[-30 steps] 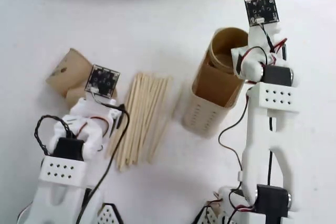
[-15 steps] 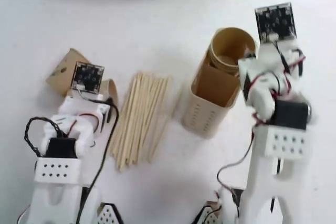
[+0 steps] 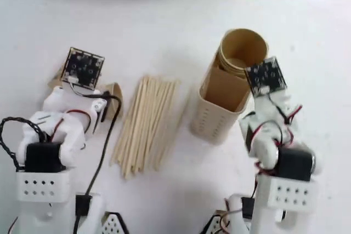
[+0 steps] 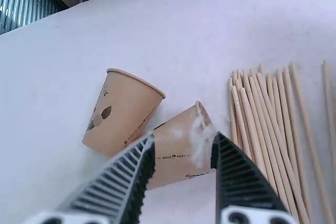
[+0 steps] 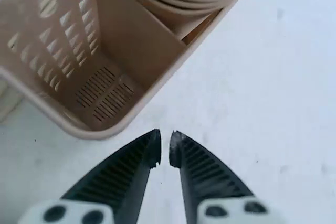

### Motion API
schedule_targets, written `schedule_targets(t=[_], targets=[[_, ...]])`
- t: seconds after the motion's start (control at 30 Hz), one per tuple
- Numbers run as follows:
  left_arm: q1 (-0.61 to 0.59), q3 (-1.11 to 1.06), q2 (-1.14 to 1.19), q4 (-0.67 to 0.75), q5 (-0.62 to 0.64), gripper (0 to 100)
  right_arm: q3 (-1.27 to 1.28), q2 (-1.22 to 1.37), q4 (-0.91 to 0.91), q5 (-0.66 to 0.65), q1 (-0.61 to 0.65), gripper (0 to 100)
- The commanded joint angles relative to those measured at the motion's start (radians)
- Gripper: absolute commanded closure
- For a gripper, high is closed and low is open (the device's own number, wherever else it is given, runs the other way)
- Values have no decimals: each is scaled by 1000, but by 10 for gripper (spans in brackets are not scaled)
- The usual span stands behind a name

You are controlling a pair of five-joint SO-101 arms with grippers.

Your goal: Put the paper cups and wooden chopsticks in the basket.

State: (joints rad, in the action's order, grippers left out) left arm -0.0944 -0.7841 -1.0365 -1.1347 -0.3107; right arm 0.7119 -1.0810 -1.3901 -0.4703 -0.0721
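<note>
Partway there, by the look of it. Already banked: a nested stack of tan paper cups (image 3: pixel 241 53), lodged in the mouth of the beige slotted plastic basket (image 3: pixel 211 116), standing upright on the white tabletop (image 3: pixel 164 20). Left to do: two loose tan paper cups (image 4: pixel 118 111) lying on their sides, touching or nearly so, hard to call from this angle. Also the whole bundle of pale wooden chopsticks (image 3: pixel 145 127), spread flat between loose cups and basket, none of it in. Over to the left end effector (image 4: pixel 184 139): spread wide, jaws either side of the nearer loose cup, nothing clamped yet. On to the right end effector (image 5: pixel 165 135): pinched almost shut, holding nothing, hovering just beside the basket. Call it roughly a third done, with the chopsticks likely the fiddly part.
</note>
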Motion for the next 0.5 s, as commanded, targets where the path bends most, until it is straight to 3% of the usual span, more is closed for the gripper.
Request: schedule_targets(t=[0.0,0.13,0.3,0.47], targets=[[-8,95,142,-15,-9,811,63,-122,19,-12,-4,954],[1,198,377,-34,-2,811,144,-263,-7,-12,-4,954],[48,304,510,-127,-2,811,226,-406,-5,-57,-4,951],[62,377,627,-77,0,811,282,-444,-4,-94,-8,950]])
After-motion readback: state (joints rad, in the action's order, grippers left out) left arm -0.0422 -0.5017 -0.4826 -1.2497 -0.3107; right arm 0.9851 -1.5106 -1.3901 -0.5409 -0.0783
